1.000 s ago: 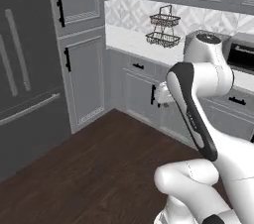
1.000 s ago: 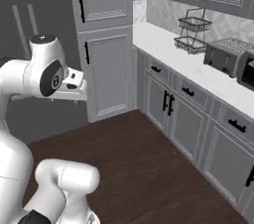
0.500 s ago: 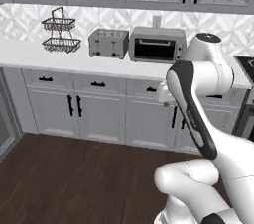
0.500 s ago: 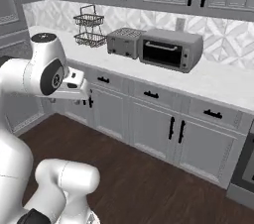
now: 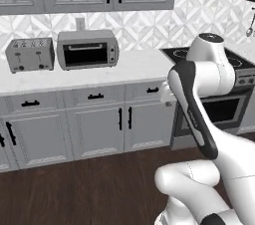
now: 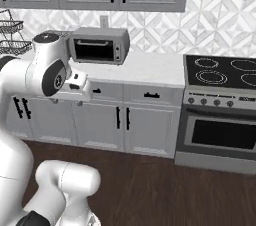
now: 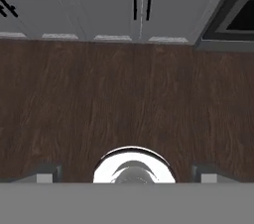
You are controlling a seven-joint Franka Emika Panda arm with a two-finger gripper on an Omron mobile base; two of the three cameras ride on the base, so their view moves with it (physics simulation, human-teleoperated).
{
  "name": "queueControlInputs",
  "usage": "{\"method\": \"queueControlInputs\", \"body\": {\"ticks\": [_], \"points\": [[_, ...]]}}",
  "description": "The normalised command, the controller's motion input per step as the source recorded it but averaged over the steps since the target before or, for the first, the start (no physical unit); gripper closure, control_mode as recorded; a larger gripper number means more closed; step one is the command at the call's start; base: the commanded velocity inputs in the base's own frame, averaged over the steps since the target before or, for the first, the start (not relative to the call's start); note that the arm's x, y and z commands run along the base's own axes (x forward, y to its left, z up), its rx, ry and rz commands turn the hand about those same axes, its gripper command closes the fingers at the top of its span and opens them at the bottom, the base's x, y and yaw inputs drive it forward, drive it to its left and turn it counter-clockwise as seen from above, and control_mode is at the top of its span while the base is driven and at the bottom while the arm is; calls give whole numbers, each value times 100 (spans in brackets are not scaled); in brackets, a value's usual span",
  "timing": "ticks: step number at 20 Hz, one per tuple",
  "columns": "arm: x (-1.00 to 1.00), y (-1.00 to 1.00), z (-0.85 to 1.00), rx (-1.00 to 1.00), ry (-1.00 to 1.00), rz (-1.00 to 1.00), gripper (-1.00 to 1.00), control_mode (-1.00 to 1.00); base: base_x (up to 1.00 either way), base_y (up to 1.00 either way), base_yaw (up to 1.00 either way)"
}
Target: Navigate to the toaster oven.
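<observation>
The whole picture has slid sideways since half a second ago, which means the base has swung, not the kitchen things. In the left base view the toaster oven sat right of centre then; now it lies in the upper left of the frame, with the slot toaster just beside it at the far left, and a stove has come in at the right edge. In the right base view the toaster oven now sits upper left of centre on the desk, just right of the arm's top joint. My judgement: the turn has gone a little past the target, so the base likely needs to settle back toward it and close in.

In the hand view the hand points down at the dark wood floor, with cabinet doors along the top; its tips stand wide apart and hold nothing. The toaster oven is up on the desk, well above and apart from the hand.
</observation>
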Motion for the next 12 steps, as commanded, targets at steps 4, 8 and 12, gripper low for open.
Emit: {"method": "queueControlInputs", "body": {"ticks": [4,8,12], "points": [[0,0,0,0,0,0,-100,100,39,-55,11],[0,0,0,0,0,0,-100,100,56,-100,11],[0,0,0,0,0,0,-100,100,14,-91,-2]]}}
